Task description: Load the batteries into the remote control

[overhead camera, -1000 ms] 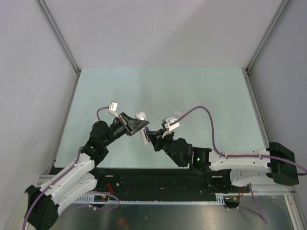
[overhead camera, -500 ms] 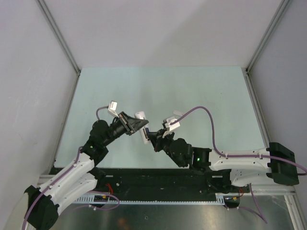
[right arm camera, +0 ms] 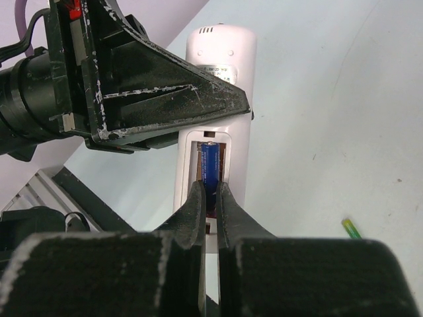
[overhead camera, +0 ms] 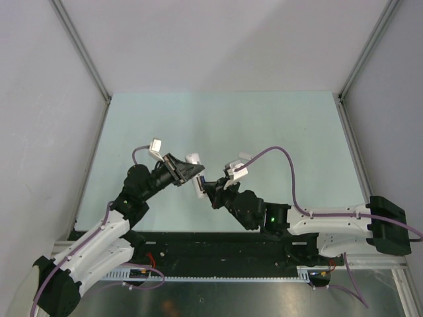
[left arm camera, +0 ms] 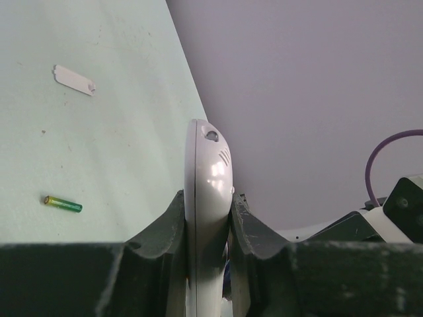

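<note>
My left gripper is shut on the white remote control, holding it edge-on above the table. In the right wrist view the remote control shows its back, with the recessed compartment uncovered. A dark purple-blue battery lies lengthwise in that compartment, and my right gripper is shut on its near end. The green battery lies loose on the table; it is also the small green battery at the lower right. From above, both grippers meet at the remote control.
A small white flat cover piece lies on the pale green table beyond the green battery. Grey walls enclose the table on three sides. The left gripper's black fingers cross over the remote's upper half.
</note>
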Robot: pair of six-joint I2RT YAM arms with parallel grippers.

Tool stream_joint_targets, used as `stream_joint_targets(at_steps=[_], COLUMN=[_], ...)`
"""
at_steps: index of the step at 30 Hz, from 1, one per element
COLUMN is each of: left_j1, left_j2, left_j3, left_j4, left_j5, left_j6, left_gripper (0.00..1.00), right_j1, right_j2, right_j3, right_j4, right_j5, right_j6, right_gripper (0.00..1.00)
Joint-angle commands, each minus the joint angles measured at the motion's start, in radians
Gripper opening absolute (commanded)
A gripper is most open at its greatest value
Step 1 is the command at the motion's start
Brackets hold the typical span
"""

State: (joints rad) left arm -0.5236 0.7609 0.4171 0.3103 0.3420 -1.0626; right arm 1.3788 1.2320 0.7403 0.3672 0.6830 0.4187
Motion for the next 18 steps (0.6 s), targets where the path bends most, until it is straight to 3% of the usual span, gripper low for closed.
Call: stream_joint_targets(at_steps=[1, 18], left_j1=[-0.01, -0.01], left_j2=[-0.032, -0.061], left_j3=[0.101, 0.104], left_j4=[0.144, 0.144], left_j5=[0.052, 0.061], left_j6=[-0.054, -0.036], left_gripper=[0.0, 0.0], right_j1=[-0.007, -0.017], right_j2=[0.041, 0.015], right_j3=[-0.025, -0.025], right_j4=[-0.083, -0.143], right_j5=[-0.025, -0.011], right_j6=[0.023, 0.048], right_gripper=[0.0, 0.0])
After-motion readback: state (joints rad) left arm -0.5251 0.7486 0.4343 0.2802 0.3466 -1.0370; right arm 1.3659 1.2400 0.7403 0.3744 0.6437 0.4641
